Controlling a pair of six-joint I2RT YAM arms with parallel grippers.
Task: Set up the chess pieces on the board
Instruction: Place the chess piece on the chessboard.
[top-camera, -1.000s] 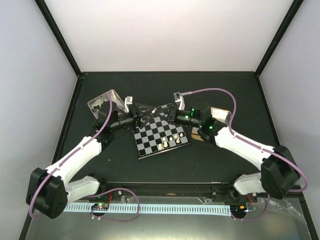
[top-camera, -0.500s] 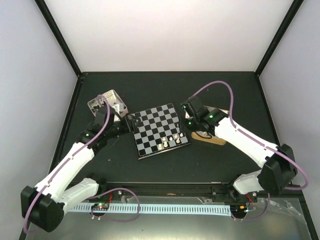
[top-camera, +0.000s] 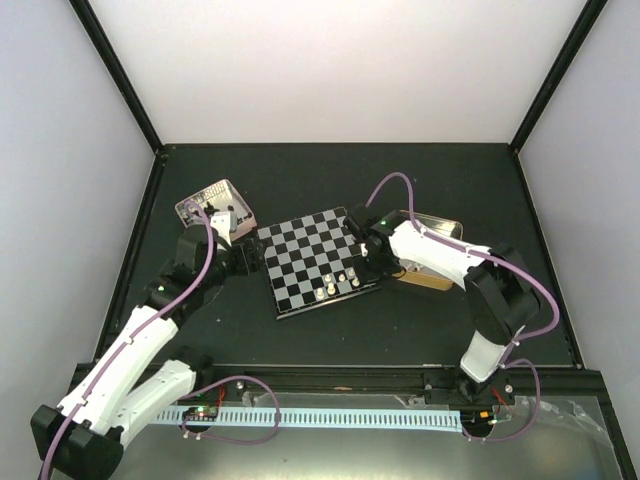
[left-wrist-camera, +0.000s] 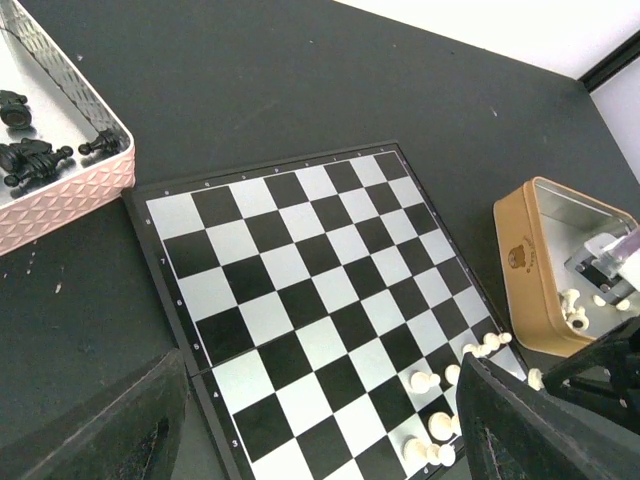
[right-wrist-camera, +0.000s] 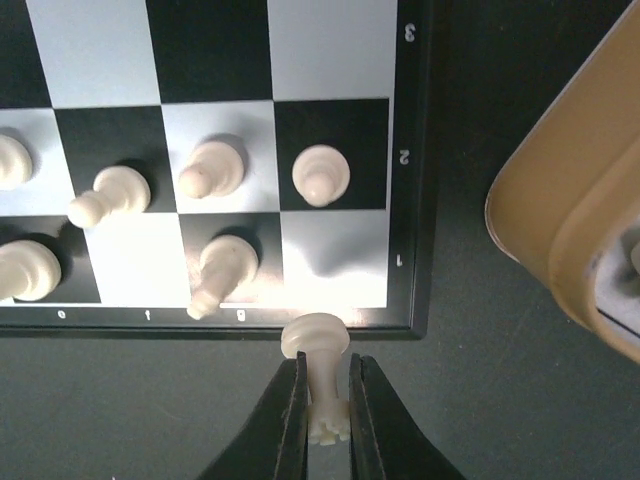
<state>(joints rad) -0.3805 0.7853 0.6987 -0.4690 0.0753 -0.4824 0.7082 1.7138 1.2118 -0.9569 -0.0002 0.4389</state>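
1. At the right gripper (right-wrist-camera: 326, 368): jaws pinched shut on a cream-white piece (right-wrist-camera: 316, 338), gripped on its stem, base at the rim of the board (right-wrist-camera: 420, 200) beside the corner square; contact with the rim unclear.
2. At the left gripper (left-wrist-camera: 322, 400): fingers spread wide with nothing between them, hovering off the board's left side.
3. Since a second ago: both arms gone from the board's far edge. Right now down at the near right corner, left drawn back beside the pink tray (left-wrist-camera: 70, 195), jaws wider than before.
4. Only in the right wrist view: six white pieces (right-wrist-camera: 320, 175) on the last two rows, a couple seemingly tilted.
5. Only in the left wrist view: black pieces (left-wrist-camera: 30, 160) lying in the tray, spare cream pieces (left-wrist-camera: 575, 310) in the tan box (left-wrist-camera: 520, 270) just right of the board.
6. From above: held piece too small to make out. Tray and box cut off by the edges of the wrist views.
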